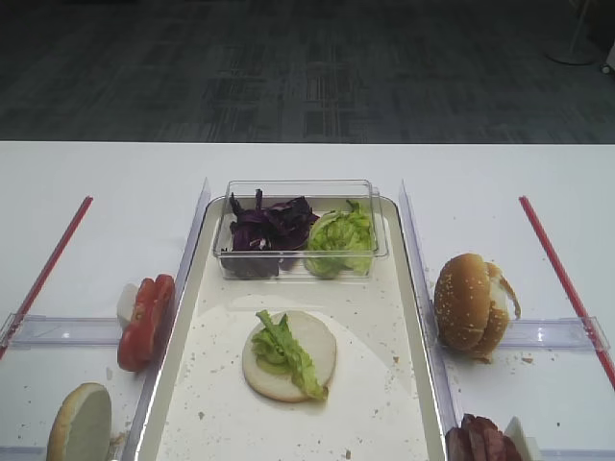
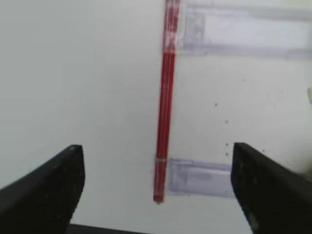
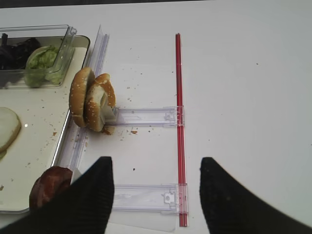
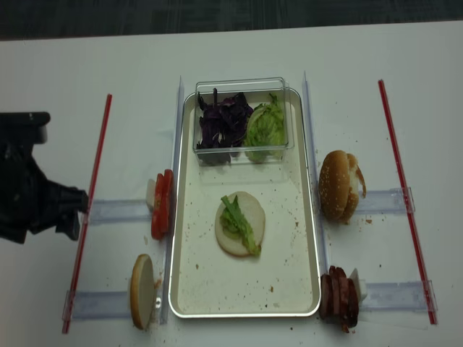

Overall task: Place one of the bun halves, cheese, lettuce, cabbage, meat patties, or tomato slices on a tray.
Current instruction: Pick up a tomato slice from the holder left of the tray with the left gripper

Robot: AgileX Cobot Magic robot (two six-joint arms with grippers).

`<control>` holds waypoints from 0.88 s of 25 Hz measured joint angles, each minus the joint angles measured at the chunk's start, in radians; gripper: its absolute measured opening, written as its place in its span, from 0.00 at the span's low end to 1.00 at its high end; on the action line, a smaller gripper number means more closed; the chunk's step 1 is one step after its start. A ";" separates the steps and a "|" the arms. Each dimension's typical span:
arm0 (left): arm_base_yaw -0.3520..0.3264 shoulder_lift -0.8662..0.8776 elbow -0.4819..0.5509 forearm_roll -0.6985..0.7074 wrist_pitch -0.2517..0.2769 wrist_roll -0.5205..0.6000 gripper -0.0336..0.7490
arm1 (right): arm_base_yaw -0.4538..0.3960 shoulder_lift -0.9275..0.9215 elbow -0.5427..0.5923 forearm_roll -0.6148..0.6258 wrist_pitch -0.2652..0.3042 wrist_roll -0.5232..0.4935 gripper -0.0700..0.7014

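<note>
On the white table [image 1: 288, 163] the tray [image 4: 189, 282] lies between two red strips, holding a clear box [image 4: 240, 85] of cabbage [image 4: 221, 119] and lettuce [image 4: 264, 124], and one bun half [image 1: 312, 351] topped with a lettuce strip. The left gripper [image 2: 153, 187] hangs well left of the tray, jaws spread wide and empty; the right gripper [image 3: 156, 192] is likewise spread, empty, near the patties [image 4: 338, 295]. The next layer is probably tomato or patty: best approach from above, pinch one slice only, and set it flat on the bun. Tomato slices [image 1: 146, 320], glossy red, stand on edge just left of the rim.
</note>
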 joint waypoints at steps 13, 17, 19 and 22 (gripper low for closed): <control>-0.002 0.236 -0.244 -0.002 0.009 0.000 0.76 | 0.000 0.000 0.000 0.000 0.000 0.000 0.64; -0.060 0.236 -0.258 -0.002 0.042 -0.020 0.76 | 0.000 0.000 0.000 0.000 0.000 0.000 0.64; -0.124 0.236 -0.258 -0.002 0.048 -0.054 0.76 | 0.000 0.000 0.000 0.000 0.000 0.000 0.64; -0.235 0.236 -0.275 -0.004 0.052 -0.120 0.76 | 0.000 0.000 0.000 0.000 0.000 0.000 0.64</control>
